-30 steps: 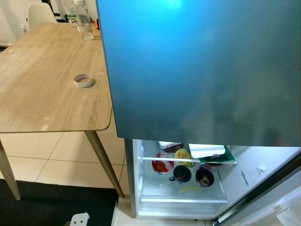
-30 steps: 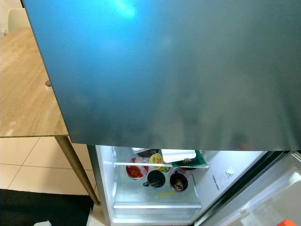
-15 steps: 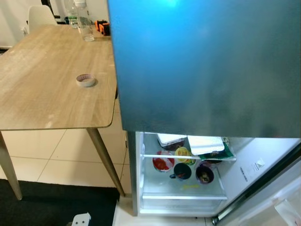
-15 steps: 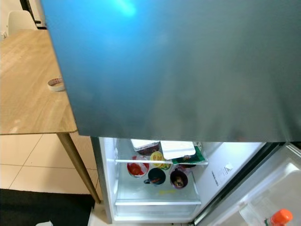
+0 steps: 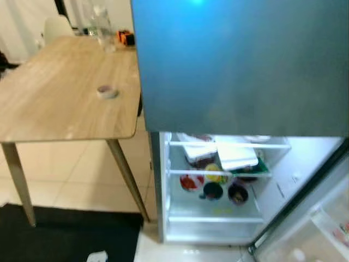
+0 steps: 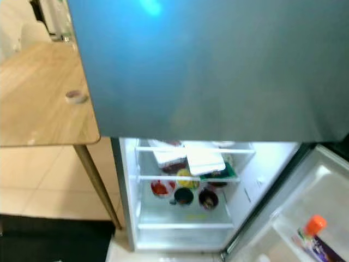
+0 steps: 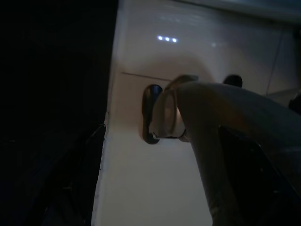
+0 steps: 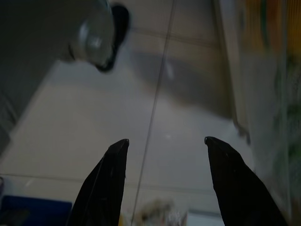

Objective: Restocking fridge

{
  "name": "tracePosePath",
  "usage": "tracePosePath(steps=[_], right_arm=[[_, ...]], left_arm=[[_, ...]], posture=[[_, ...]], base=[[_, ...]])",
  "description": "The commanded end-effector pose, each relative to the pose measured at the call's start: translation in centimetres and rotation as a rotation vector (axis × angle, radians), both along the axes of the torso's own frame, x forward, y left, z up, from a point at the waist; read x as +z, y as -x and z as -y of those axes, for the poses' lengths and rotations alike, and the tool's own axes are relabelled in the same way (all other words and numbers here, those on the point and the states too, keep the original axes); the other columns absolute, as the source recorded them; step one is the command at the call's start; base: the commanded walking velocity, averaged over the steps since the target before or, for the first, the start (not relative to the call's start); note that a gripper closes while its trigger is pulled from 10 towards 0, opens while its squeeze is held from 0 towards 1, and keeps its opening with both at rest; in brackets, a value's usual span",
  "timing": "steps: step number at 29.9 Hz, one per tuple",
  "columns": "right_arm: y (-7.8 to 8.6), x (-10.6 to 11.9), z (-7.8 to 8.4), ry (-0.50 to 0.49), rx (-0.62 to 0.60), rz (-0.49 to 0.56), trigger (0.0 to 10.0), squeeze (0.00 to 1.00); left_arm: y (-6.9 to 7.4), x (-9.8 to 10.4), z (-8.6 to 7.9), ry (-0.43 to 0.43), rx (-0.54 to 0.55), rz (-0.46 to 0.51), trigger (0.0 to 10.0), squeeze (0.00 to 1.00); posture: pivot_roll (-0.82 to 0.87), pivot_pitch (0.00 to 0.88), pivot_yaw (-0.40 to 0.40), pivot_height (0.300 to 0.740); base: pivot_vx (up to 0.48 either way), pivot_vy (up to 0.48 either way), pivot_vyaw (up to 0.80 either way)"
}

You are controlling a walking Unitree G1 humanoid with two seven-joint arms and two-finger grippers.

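standing before the tall dark-teal fridge (image 5: 240, 60), lower compartment open and lit, upper door panel shut. inside, on the clear glass shelf (image 6: 188, 178): flat white lidded container (image 5: 236, 157) lying on a green packet, a second pale tray just beside it; below the shelf a row of three cups, red-topped cup (image 6: 159, 188), dark blue mug (image 6: 184, 196), dark purple cup (image 6: 208, 198), with a yellow-lidded tub (image 5: 210, 173) just behind. open door swung off to the robot's right, its white door bin (image 6: 289, 232) holding an orange-capped bottle (image 6: 313, 233). light wooden table (image 5: 60, 93) to the robot's left with a small roll of tape (image 5: 107, 91) and clear bottles at the far end. right gripper (image 8: 164, 146) hanging low, pointed down at pale floor tiles, two black fingers spread wide, nothing between them. left wrist view dark, arm moving level; fingers not made out, cannot tell their state. nothing carried, so stock probably to be fetched first. key relation: fridge opening lies ahead, low and slightly to the right, shelves running side to side, so right arm judged the nearer one; door bin nearer still on that side.
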State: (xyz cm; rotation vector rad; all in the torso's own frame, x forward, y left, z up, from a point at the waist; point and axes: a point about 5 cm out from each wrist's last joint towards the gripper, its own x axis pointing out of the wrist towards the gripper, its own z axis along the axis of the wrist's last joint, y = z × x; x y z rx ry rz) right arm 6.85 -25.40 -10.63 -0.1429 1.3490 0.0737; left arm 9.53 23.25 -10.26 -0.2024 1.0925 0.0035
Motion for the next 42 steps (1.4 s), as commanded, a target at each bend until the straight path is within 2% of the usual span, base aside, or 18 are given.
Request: tracePosePath(steps=[1,13,22,25,29,42], right_arm=[[-0.1,0.1,0.1,0.006,0.007,-0.001,10.0,0.00],[0.0,0.1,0.2,0.005,0.027,-0.001,10.0,0.00],[-1.0,0.3,0.0,-0.023,0.037,0.049,10.0,0.00],[-1.5,0.4,0.0,-0.032,0.004,0.077,10.0,0.00],[-1.5,0.4,0.0,-0.033,0.008,0.061,10.0,0.00],[-0.9,0.3,0.2,-0.038,-0.016,0.021,10.0,0.00]], left_arm=[[0.1,-0.1,0.4,0.012,0.003,-0.005,10.0,0.00],[0.3,-0.3,0.9,0.022,-0.013,-0.011,10.0,0.00],[-0.1,-0.3,1.4,0.031,-0.037,-0.002,10.0,0.00],[-0.2,-0.3,1.6,0.033,-0.040,0.000,10.0,0.00],[-0.2,-0.3,1.7,0.035,-0.044,0.001,10.0,0.00],[-0.2,-0.3,1.8,0.021,-0.046,0.012,10.0,0.00]], posture=[[0.05,0.000,-0.059,0.740],[0.05,0.000,-0.068,0.740],[0.05,0.000,-0.073,0.740],[0.05,0.000,-0.074,0.740],[0.04,0.000,-0.075,0.740],[0.03,0.000,-0.073,0.740]], base=[[-0.311,0.000,0.00],[-0.313,0.000,0.00],[-0.314,0.000,0.00],[-0.309,0.000,0.00],[-0.300,0.000,0.00],[-0.043,0.000,-0.80]])
